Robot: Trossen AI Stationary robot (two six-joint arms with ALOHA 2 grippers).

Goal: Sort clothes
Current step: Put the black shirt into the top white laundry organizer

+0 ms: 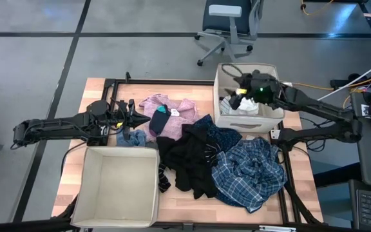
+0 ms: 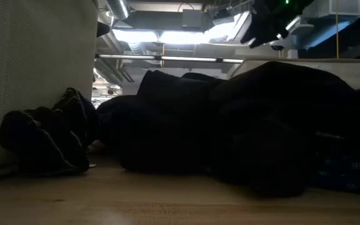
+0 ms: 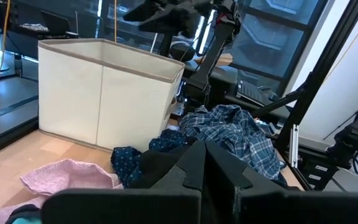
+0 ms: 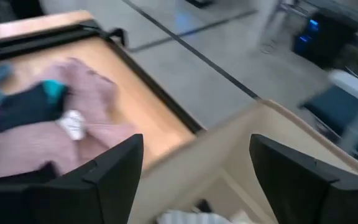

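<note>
The clothes lie heaped mid-table: a pink patterned top (image 1: 172, 116) with a teal sock (image 1: 161, 111) on it, a small denim item (image 1: 133, 137), black pieces (image 1: 189, 158), and a blue-white plaid shirt (image 1: 250, 171). White cloth (image 1: 243, 106) lies in the far right bin (image 1: 218, 96). My right gripper (image 1: 239, 92) is open and empty above that bin; in its wrist view (image 4: 194, 180) its fingers stand wide apart over the bin's rim (image 4: 229, 149). My left gripper (image 1: 131, 119) is shut and level, just left of the pink top (image 3: 67, 177).
A second beige bin (image 1: 118, 187) stands at the near left, with a striped sock (image 1: 163, 177) beside its right wall. A dark blue dotted garment (image 1: 223, 138) lies between the black pieces and the plaid shirt. An office chair (image 1: 227, 26) stands beyond the table's far edge.
</note>
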